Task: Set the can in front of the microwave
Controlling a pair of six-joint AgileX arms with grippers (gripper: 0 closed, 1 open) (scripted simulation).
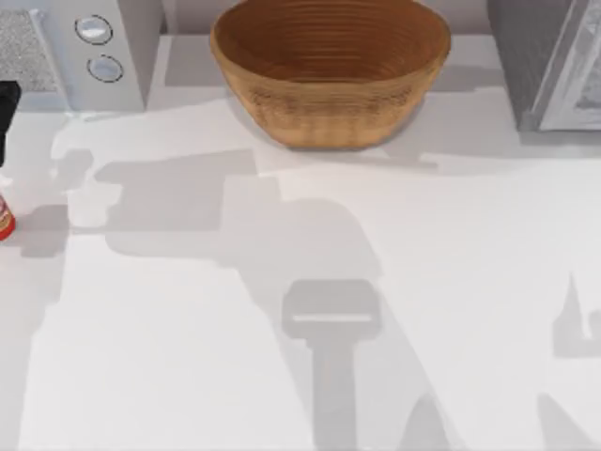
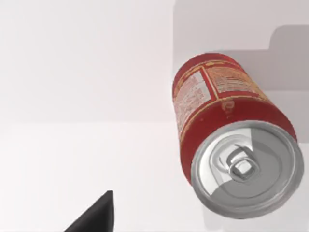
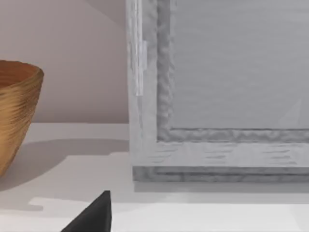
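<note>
The red can stands upright on the white table, its silver top facing the left wrist camera. In the top view the can sits at the far left edge, in front of the speckled window of the light grey microwave with its two round dials. Nothing grips the can. A dark corner of my left gripper shows off to one side of it, apart from it. A black part of my left arm hangs at the left edge, above the can. A dark corner of my right gripper faces the grey box.
A large woven basket stands at the back centre. A darker grey box with a pale framed door fills the back right corner; the right wrist view shows the box close up, with the basket beside it.
</note>
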